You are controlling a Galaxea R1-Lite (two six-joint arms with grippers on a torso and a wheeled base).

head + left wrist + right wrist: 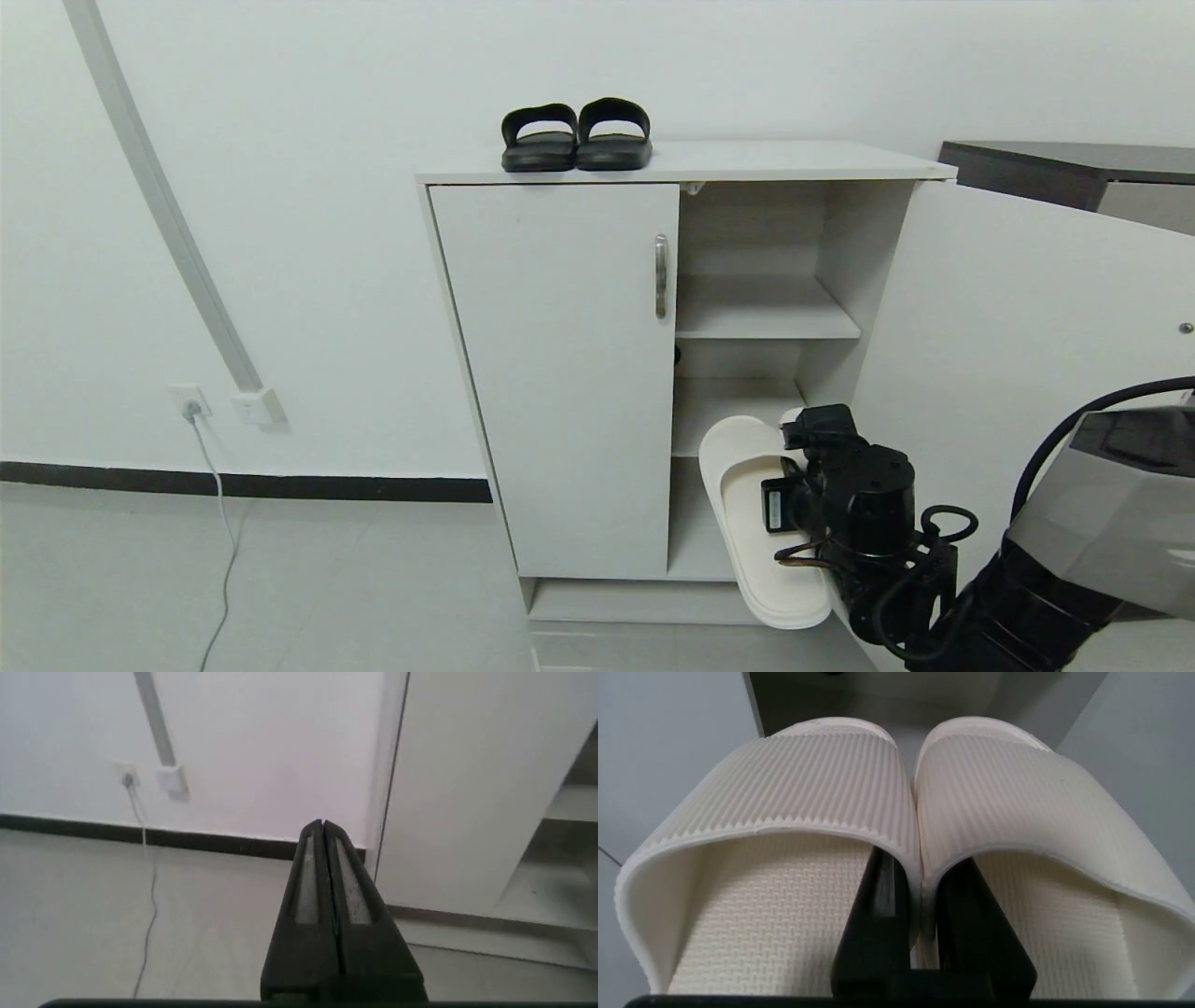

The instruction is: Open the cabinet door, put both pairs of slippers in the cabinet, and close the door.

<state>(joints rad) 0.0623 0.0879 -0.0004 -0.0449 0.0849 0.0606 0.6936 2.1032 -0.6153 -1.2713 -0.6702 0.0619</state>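
Note:
A white cabinet (560,392) stands against the wall, its right door (1008,355) swung open and its left door shut. A black pair of slippers (576,136) sits on its top. My right gripper (794,467) is shut on a white pair of slippers (752,523), pinching their inner edges together. It holds them at the open right side, toes toward the lower shelves. In the right wrist view its fingers (971,924) clamp the white slippers (794,812) between the two straps. My left gripper (322,849) is shut on nothing, well back from the cabinet.
Shelves (761,322) show inside the open right half. A wall socket with a cable (191,406) is at the left, over bare grey floor. A dark-topped piece of furniture (1074,168) stands behind the open door.

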